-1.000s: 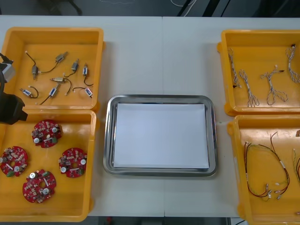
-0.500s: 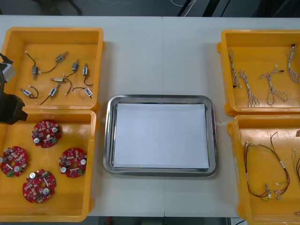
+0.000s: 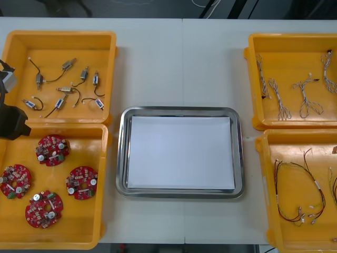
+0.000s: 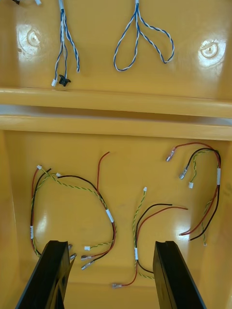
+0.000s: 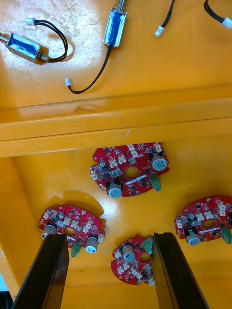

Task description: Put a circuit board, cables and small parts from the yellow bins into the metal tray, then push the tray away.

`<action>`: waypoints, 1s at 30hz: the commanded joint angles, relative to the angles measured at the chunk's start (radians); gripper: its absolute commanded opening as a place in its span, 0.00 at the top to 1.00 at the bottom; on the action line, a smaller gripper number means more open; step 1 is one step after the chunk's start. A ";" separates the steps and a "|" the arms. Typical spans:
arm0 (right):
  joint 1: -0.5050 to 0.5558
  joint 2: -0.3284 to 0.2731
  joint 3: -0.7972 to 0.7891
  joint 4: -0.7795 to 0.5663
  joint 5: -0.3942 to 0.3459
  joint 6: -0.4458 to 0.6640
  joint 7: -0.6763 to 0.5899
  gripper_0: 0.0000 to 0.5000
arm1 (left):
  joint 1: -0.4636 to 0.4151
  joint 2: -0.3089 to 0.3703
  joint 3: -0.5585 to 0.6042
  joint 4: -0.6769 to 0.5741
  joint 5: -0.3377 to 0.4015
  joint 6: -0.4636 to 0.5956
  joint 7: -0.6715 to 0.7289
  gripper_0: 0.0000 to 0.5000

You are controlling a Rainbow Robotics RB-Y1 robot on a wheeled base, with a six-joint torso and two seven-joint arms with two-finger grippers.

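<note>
Looking down your left pincer point(image 5: 110, 239), spread apart, 1 circuit board point(image 5: 130, 263) sits between its fingers point(image 5: 48, 270). Your right pincer point(image 4: 110, 246) is spread too, over red-yellow cables point(image 4: 109, 216). The counter point(image 3: 158, 63) is light.

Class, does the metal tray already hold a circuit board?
No, the metal tray is bare inside; four circuit boards lie in a yellow bin.

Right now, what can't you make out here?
Front view: the right and bottom edges crop the near right yellow bin and its red and yellow cables.
Left wrist view: a finger of the open left hand covers part of a circuit board.
Right wrist view: a finger of the open right hand hides part of a cable.
Front view: small metal parts too small to identify.
</note>
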State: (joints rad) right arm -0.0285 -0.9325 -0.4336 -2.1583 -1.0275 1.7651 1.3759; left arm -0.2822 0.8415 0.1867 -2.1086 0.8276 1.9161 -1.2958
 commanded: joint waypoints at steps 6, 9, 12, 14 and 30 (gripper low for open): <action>0.009 -0.043 0.013 -0.011 -0.008 0.001 -0.018 0.00 | 0.014 0.042 0.027 -0.030 -0.001 0.004 0.024 0.00; 0.009 -0.043 0.013 -0.011 -0.008 0.001 -0.018 0.00 | 0.014 0.042 0.027 -0.030 -0.001 0.004 0.024 0.00; 0.009 -0.043 0.013 -0.011 -0.008 0.001 -0.018 0.00 | 0.014 0.042 0.027 -0.030 -0.001 0.004 0.024 0.00; 0.009 -0.043 0.013 -0.011 -0.008 0.001 -0.018 0.00 | 0.014 0.042 0.027 -0.030 -0.001 0.004 0.024 0.00; 0.009 -0.043 0.013 -0.011 -0.008 0.001 -0.018 0.00 | 0.014 0.042 0.027 -0.030 -0.001 0.004 0.024 0.00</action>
State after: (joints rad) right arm -0.0285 -0.9325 -0.4336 -2.1583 -1.0275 1.7651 1.3759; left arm -0.2822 0.8415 0.1867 -2.1086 0.8276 1.9161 -1.2958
